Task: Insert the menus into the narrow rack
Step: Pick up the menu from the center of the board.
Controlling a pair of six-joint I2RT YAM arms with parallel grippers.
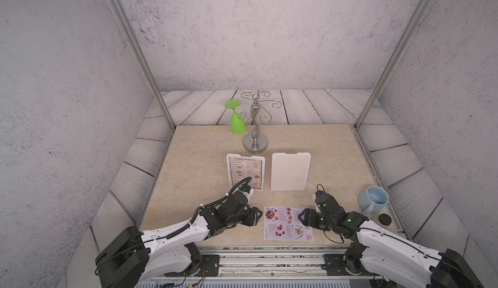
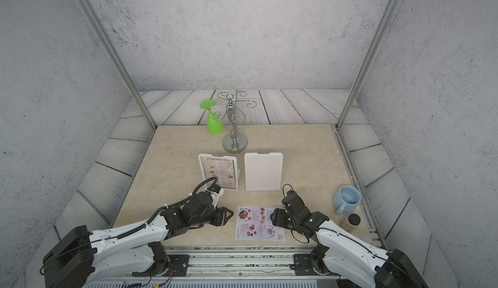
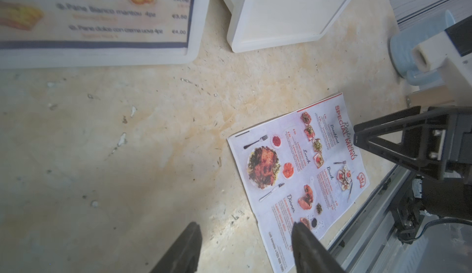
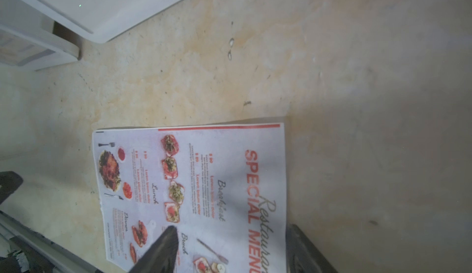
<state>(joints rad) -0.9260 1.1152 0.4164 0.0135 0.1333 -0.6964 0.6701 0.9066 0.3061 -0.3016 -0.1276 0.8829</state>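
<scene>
The dim sum menu (image 1: 245,172) is sitting racked; the special menu (image 1: 287,223) is lying flat beside the left gripper (image 1: 259,215) and under the right gripper (image 1: 301,216), both parted and empty.

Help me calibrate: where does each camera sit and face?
Top views: overhead behind the arms, facing forward-down over the table; left gripper and right gripper show.
Left wrist: on left arm, facing table and SPECIAL MENU; own fingertips, right gripper show.
Right wrist: on right arm, above SPECIAL MENU; own fingertips show.
Shared: SPECIAL MENU appears in all four.

The menu (image 1: 283,224) is lilac with a red title, glass (image 1: 237,123) green, mug (image 1: 362,201) pale blue.
</scene>
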